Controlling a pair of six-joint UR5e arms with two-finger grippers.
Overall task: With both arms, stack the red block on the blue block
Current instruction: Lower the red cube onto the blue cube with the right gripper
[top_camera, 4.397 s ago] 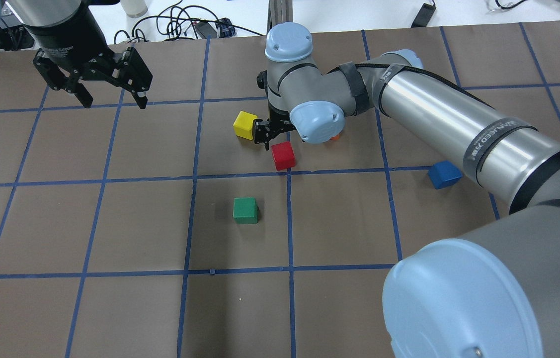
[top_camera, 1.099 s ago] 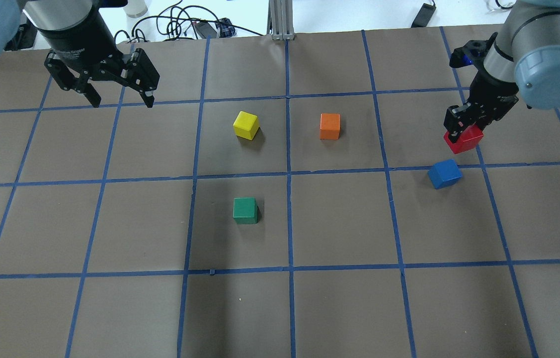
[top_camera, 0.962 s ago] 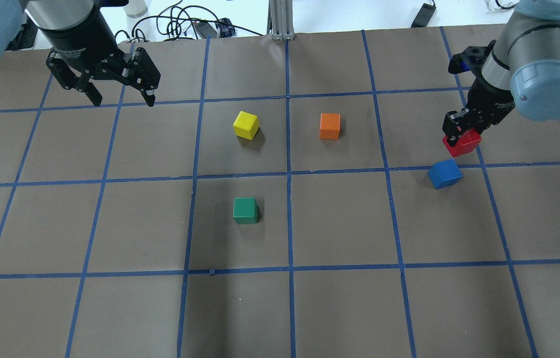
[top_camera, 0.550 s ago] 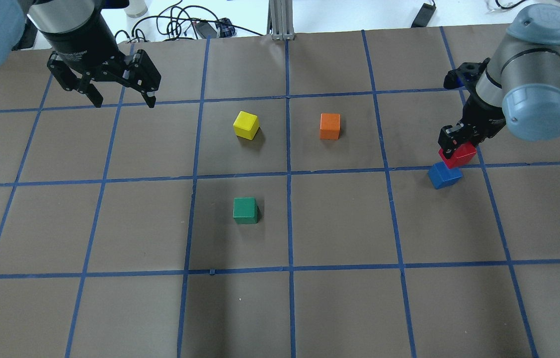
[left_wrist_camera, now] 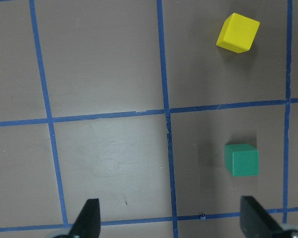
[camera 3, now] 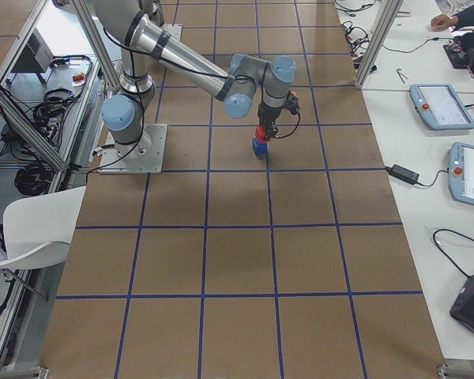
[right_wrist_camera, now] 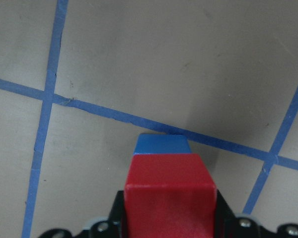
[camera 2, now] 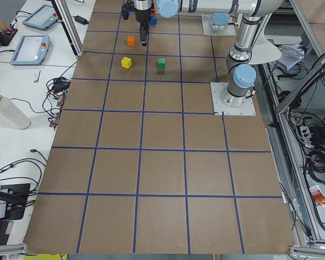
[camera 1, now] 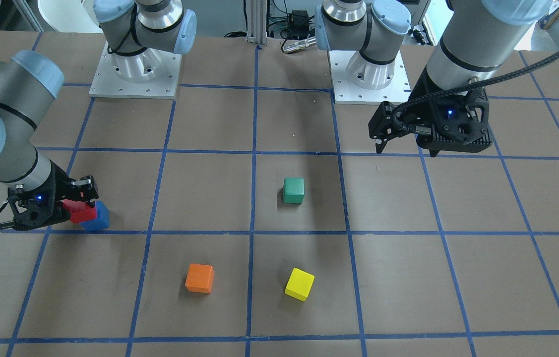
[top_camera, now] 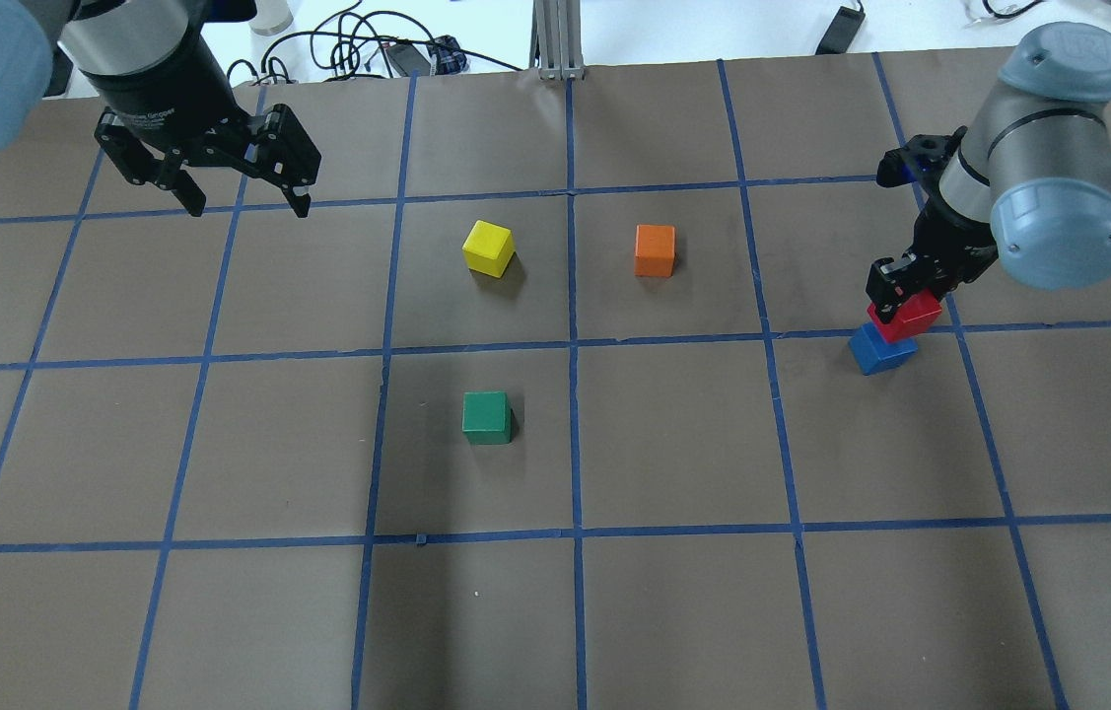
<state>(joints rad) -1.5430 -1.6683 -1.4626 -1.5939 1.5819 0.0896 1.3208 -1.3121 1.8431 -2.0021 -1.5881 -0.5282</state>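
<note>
Red block (top_camera: 905, 320), clamped in the right hand (top_camera: 902, 294), has come down onto the blue block (top_camera: 875, 353); releasing it looks next; left hand (top_camera: 247, 202) hangs open

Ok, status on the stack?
Right gripper shut on red block, over blue block, contact unclear. Left gripper open, hovering apart. Orange cube nearest, well clear.

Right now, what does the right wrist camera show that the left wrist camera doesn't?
Only the right wrist view: the red block gripped in the right end effector, the blue block peeking out beneath it. Only the left wrist view: the yellow cube, the green cube and the left end effector, open and empty. Both: the brown table with its blue tape grid.
</note>
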